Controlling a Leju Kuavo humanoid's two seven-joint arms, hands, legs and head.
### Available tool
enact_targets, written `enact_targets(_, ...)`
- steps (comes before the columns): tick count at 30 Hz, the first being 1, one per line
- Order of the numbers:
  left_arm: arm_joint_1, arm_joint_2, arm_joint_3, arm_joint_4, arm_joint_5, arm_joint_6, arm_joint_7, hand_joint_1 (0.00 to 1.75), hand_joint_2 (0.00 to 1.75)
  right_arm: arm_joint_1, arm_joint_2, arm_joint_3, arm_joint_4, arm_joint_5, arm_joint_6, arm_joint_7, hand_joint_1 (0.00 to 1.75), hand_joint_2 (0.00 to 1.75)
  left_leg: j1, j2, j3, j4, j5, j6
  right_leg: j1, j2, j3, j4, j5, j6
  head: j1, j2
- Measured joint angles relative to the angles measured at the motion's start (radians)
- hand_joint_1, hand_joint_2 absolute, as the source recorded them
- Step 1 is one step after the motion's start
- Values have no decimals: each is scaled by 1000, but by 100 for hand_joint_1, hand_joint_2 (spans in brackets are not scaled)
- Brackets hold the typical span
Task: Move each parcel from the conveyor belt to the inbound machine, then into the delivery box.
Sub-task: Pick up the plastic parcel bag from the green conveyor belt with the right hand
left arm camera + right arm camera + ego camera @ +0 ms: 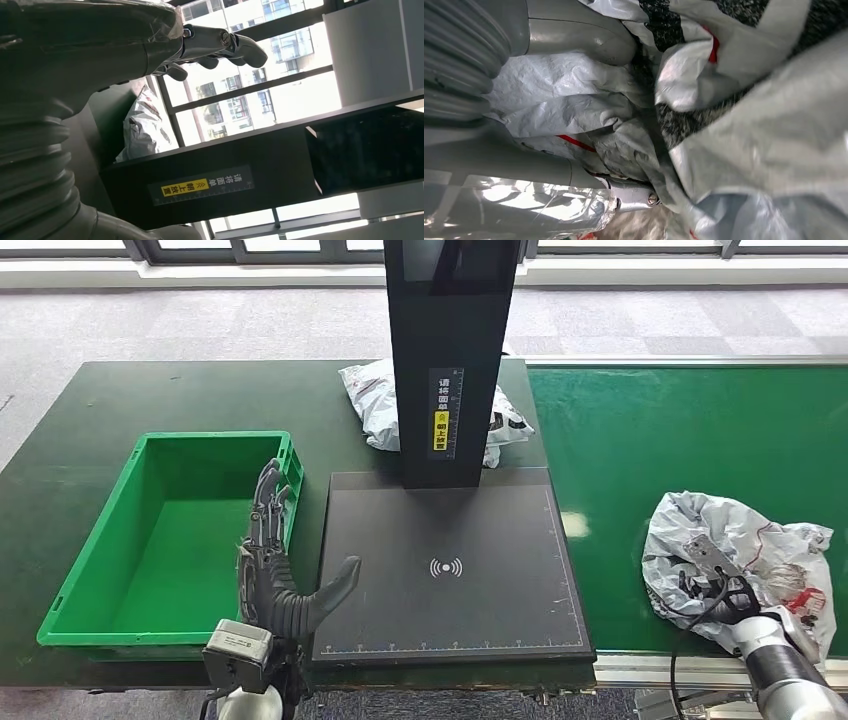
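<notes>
A crumpled grey-white parcel (745, 530) lies on the green conveyor belt (680, 430) near its front edge. My right hand (715, 585) grips it from the near side. Up close, the thumb (574, 35) and fingers (629, 195) dig into the plastic of this parcel (574, 110). The inbound machine (450, 530) is a black flat platform with a tall black column, in the middle. To its left stands the green delivery box (215, 436). My left hand (272, 560) hovers open over the box's right rim, fingers (220, 45) stretched out and holding nothing.
A second grey-white parcel (370, 400) lies behind the machine's column (450, 340) on the dark green table, and it also shows as a parcel (145, 125) beside the column (205, 187) with its yellow label. Carpeted floor and windows lie beyond.
</notes>
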Motion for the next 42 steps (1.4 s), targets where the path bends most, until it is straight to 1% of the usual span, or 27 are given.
enact_targets(3,-6,0,0,8,-4,-3,2,0,175,3,6,8,0,32,83,22,0,175,0,0,0,0,0,0,0,0,0,0,0,0,0,0)
enact_targets(5,-10,0,0,12,-7,-9,3,0,175,2,6,21,0,50,140,20,0,175,0,0,0,0,0,0,0,0,0,0,0,0,0,0)
enact_targets(6,-11,0,0,14,-8,-12,4,0,175,2,6,28,0,58,174,11,31,175,0,1,1,0,0,0,0,1,0,0,0,0,0,0)
enact_targets(9,-18,0,0,23,-10,-21,3,0,175,0,1,55,0,77,266,-38,162,175,1,2,3,0,0,0,1,2,2,-1,0,0,0,0)
enact_targets(10,-21,0,0,26,-10,-25,2,0,175,0,-2,65,0,81,289,-58,175,175,1,2,4,0,0,0,1,2,3,-1,0,0,0,0)
enact_targets(13,-26,0,0,34,-10,-36,1,0,175,1,-12,100,-3,87,343,-119,175,175,2,4,7,0,-2,0,2,4,6,-2,0,0,0,0)
enact_targets(16,-28,0,0,37,-12,-41,5,0,175,-1,-20,140,-11,90,374,-156,175,175,2,6,9,0,-2,1,2,6,9,-2,0,0,0,0)
enact_targets(22,-29,0,0,37,-20,-41,15,0,175,-19,-21,200,-26,94,389,-164,175,175,2,9,12,0,-3,1,2,9,11,-2,0,0,0,0)
enact_targets(27,-26,0,0,26,-22,-33,15,0,175,-41,-14,226,-30,79,383,-205,175,175,2,10,10,0,-2,1,2,10,12,-2,1,0,0,0)
enact_targets(30,-20,4,1,13,-23,-22,15,0,175,-58,5,232,-30,47,382,-246,175,175,2,10,8,0,-2,1,2,10,11,-2,1,0,0,0)
enact_targets(35,5,8,7,-6,-28,6,11,0,175,-75,57,243,-57,-27,356,-357,175,175,2,6,8,0,0,0,2,7,8,0,2,1,0,0)
enact_targets(39,22,8,12,-17,-34,33,-4,0,175,-71,98,244,-151,-188,342,-480,175,175,2,5,7,0,0,0,2,7,7,0,2,1,0,0)
enact_targets(42,29,8,15,-22,-37,42,-11,0,175,-68,119,253,-229,-262,331,-501,175,175,2,5,6,0,0,0,2,7,6,0,2,1,0,0)
